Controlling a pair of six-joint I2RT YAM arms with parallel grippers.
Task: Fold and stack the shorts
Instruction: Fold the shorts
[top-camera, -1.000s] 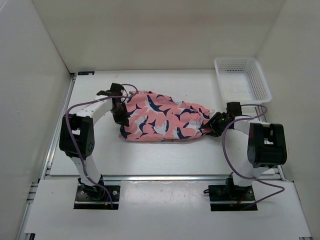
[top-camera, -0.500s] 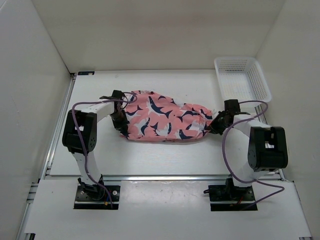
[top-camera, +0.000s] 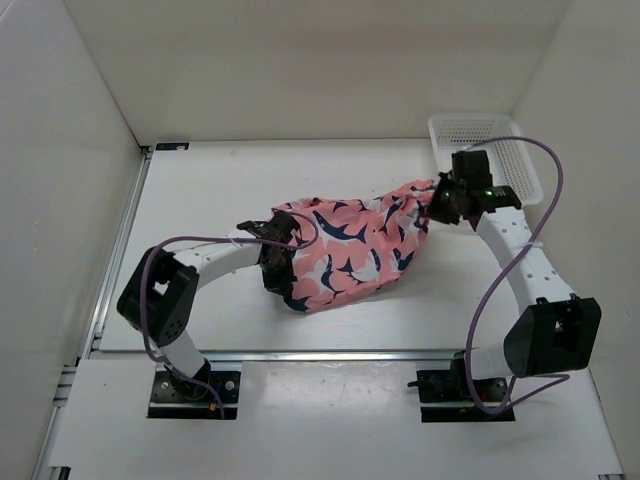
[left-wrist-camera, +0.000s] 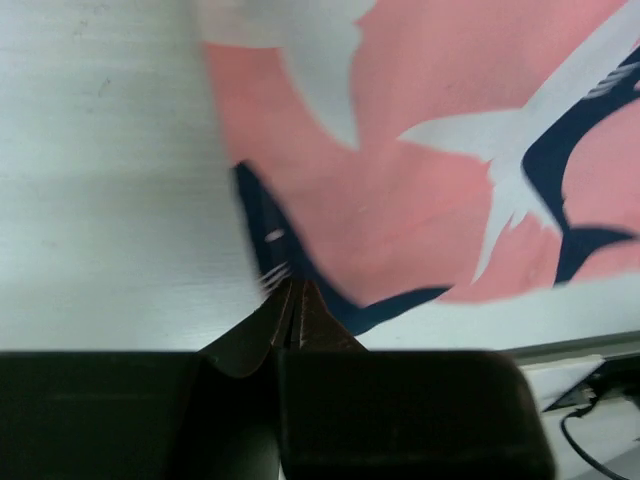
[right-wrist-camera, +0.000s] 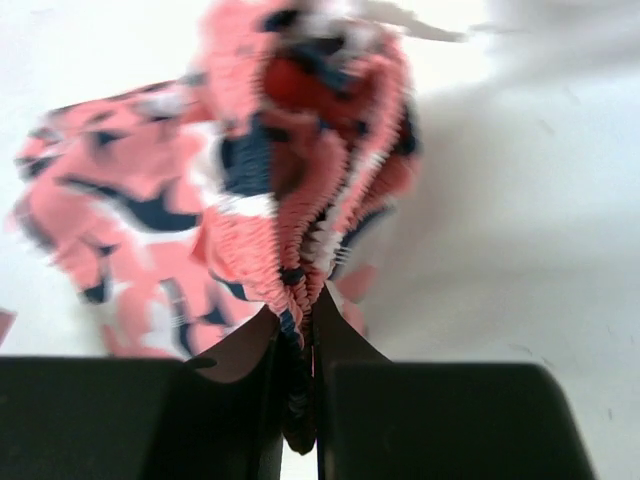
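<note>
Left pincer (left-wrist-camera: 290, 300) is clenched tight. The tips meet right on the navy-trimmed edge of the shorts (left-wrist-camera: 450, 180), so it's pinching a thin bit of hem down near the counter (left-wrist-camera: 100, 150). From the top view that left pincer (top-camera: 273, 258) sits at the near-left end of the fabric.

Right pincer (right-wrist-camera: 300, 320) is clamped too, with a bunched, ruffled wad of the elastic waistband squeezed between its fingers. The rest of the shorts (right-wrist-camera: 270, 170) trails away from it, a bit blurry in that wrist view. Seen from above, the right pincer (top-camera: 440, 203) is far right, just beside the near-left corner of the white mesh basket (top-camera: 475, 120).

So the shorts (top-camera: 350, 255) are stretched diagonally between the two pincers, low end near-left, other end far right by the basket, roughly mid-counter (top-camera: 200, 200). They're rumpled, not flat. The right end looks raised off the surface, judging by the shadow under it.
</note>
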